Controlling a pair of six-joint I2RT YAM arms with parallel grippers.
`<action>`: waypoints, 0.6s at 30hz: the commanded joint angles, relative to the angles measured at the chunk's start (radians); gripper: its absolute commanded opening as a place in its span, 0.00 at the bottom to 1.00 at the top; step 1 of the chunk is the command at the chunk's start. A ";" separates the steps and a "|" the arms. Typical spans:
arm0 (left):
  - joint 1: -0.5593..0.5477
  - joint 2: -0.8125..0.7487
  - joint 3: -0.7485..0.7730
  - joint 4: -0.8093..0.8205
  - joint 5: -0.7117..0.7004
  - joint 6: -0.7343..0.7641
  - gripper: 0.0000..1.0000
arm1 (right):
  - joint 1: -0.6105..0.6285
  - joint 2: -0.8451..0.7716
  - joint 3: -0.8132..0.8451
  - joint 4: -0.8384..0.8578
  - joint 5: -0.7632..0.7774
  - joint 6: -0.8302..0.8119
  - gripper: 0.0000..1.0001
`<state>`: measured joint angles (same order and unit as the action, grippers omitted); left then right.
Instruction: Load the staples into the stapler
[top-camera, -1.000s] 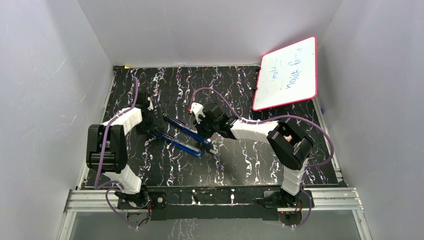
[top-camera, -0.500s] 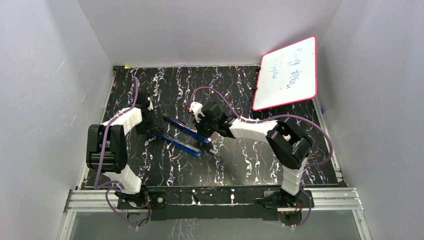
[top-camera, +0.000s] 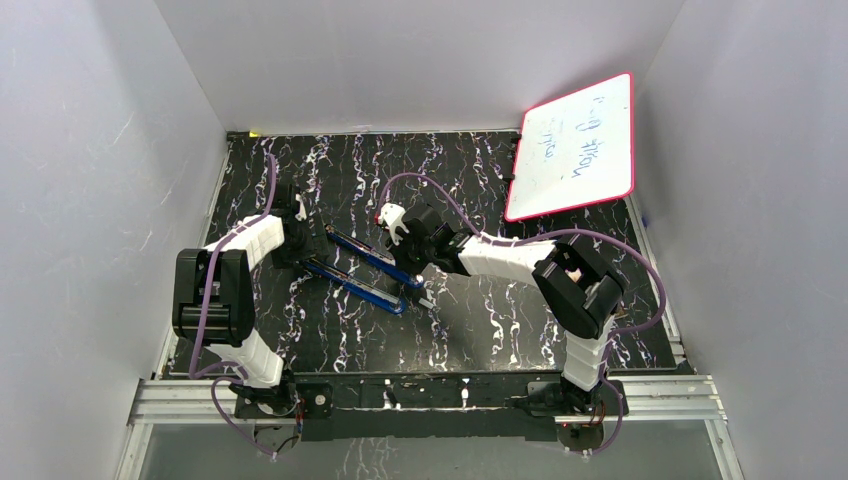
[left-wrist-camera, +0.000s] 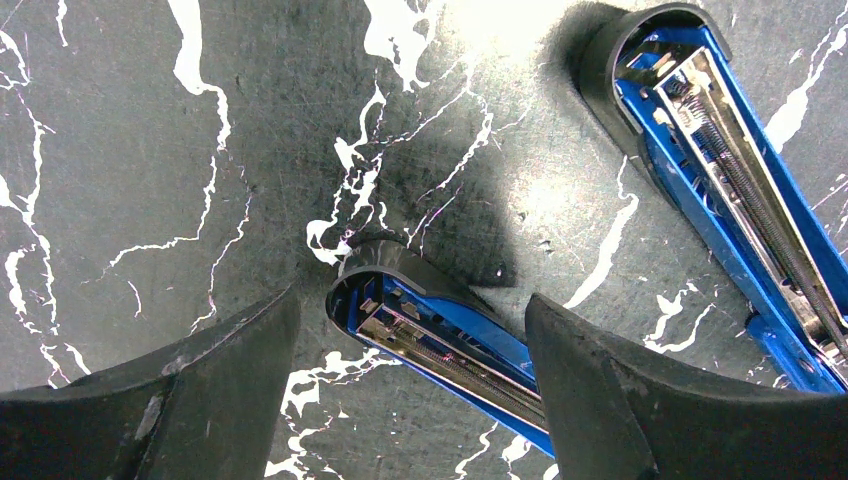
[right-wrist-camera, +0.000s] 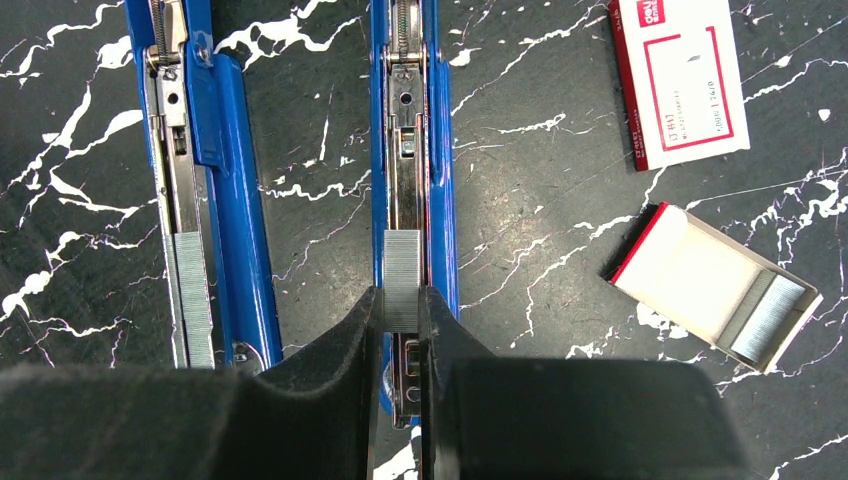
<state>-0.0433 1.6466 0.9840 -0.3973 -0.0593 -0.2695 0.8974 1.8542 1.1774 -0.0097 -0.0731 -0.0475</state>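
Staple strip: a short grey staple strip (right-wrist-camera: 402, 265) is pinched between the tips of the right gripper (right-wrist-camera: 402, 300). It sits right over the open channel of the blue stapler (right-wrist-camera: 408, 130), and contact with the rail cannot be told.
Strip axis: its long side runs along the channel, pointing straight away from the wrist camera.
Stapler axis: seen from above, the stapler (top-camera: 368, 255) lies diagonally, from far-left to near-right. The right gripper (top-camera: 408, 262) is at its near-right end.
Only in the right wrist view: the strip itself shows here, as does a loaded strip (right-wrist-camera: 192, 290) lying in the second blue stapler (right-wrist-camera: 225, 150), parallel and just to the left. The overhead view is too coarse for either.
Only in the left wrist view: the left gripper (left-wrist-camera: 410, 305) is spread wide and straddles the black rear end of the second blue stapler (left-wrist-camera: 440, 335), with a gap on each side.
Box: a red-and-white lid (right-wrist-camera: 680, 80) and an open tray (right-wrist-camera: 690, 270) holding a tray strip (right-wrist-camera: 768, 318) lie to the right on the black marbled table (right-wrist-camera: 560, 180).
Whiteboard: a whiteboard (top-camera: 575, 145) leans at the far right in the overhead view.
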 joint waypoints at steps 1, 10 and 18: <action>-0.002 -0.012 0.030 -0.021 0.012 0.004 0.81 | -0.003 0.017 0.034 -0.048 0.032 0.004 0.05; -0.002 -0.008 0.031 -0.021 0.012 0.005 0.81 | -0.003 0.017 0.030 -0.058 0.026 0.002 0.15; -0.002 -0.008 0.031 -0.021 0.010 0.006 0.81 | -0.003 0.010 0.028 -0.050 0.021 0.003 0.22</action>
<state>-0.0433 1.6470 0.9848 -0.3973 -0.0593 -0.2695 0.8974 1.8545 1.1843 -0.0273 -0.0704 -0.0479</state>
